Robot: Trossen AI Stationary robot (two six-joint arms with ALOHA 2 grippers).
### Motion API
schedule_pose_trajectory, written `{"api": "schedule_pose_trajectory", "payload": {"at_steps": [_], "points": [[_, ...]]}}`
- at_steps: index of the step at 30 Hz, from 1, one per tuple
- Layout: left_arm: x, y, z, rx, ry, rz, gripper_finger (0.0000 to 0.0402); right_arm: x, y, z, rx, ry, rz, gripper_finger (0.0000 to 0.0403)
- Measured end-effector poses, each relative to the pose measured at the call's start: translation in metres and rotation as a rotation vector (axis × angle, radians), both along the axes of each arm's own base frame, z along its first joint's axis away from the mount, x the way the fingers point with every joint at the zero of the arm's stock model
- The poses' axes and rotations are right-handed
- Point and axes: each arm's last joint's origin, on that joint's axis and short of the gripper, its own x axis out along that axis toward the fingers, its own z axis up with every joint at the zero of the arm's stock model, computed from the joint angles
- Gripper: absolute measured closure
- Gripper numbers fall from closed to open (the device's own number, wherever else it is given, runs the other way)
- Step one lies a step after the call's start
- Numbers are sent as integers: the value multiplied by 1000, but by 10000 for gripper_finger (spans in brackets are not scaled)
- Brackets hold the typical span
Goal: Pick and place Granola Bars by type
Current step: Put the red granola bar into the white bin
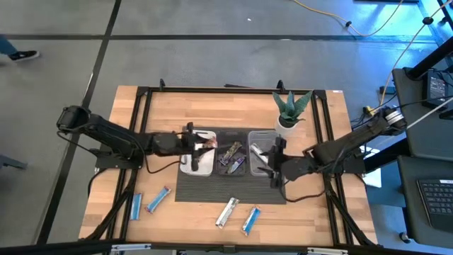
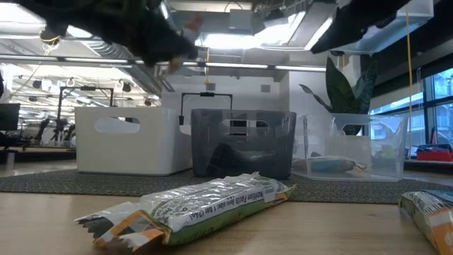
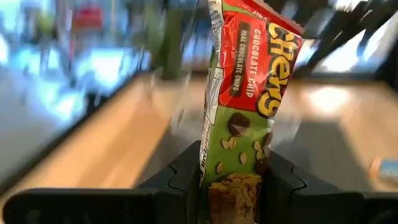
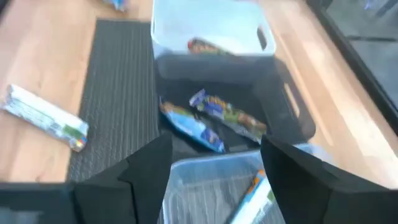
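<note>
My left gripper (image 1: 192, 144) hovers above the white tray (image 1: 200, 164), shut on a red-and-green granola bar (image 3: 249, 93). My right gripper (image 1: 272, 160) is open above the clear tray (image 1: 259, 139) and touches nothing. In the right wrist view, the clear tray holds one bar (image 4: 252, 198), the black tray (image 4: 289, 106) holds two multicolour bars (image 4: 229, 116), and another bar (image 4: 208, 46) lies flat in the white tray. Two blue bars (image 1: 147, 204), a silver bar (image 1: 226, 211) and a third blue bar (image 1: 250, 219) lie flat on the wood near the table's near edge. My left gripper pinches the red-and-green bar between its two fingers (image 3: 186, 177) at one end (image 3: 233, 186). The fingers come roughly level from the table's left. The bar sticks out lengthwise past the fingertips, lifted clear above the white tray.
A potted plant (image 1: 290, 112) stands beyond the clear tray, close to my right arm. The three trays sit side by side on a dark ribbed mat (image 1: 212, 190). Bare wood lies to the left and right of the mat.
</note>
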Motion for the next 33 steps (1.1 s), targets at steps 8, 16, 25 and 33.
{"api": "schedule_pose_trajectory", "payload": {"at_steps": [8,16,25,33], "points": [[-2,3,20,-352,388,341,297,-4,-2,-16,-22,23,9,155],[3,2,4,-488,445,429,297,-9,-5,-34,-29,43,9,155],[18,7,-30,-551,584,468,297,-9,-4,-35,-26,39,8,155],[23,8,-46,-541,645,491,296,-9,-5,-35,-23,39,6,155]]}}
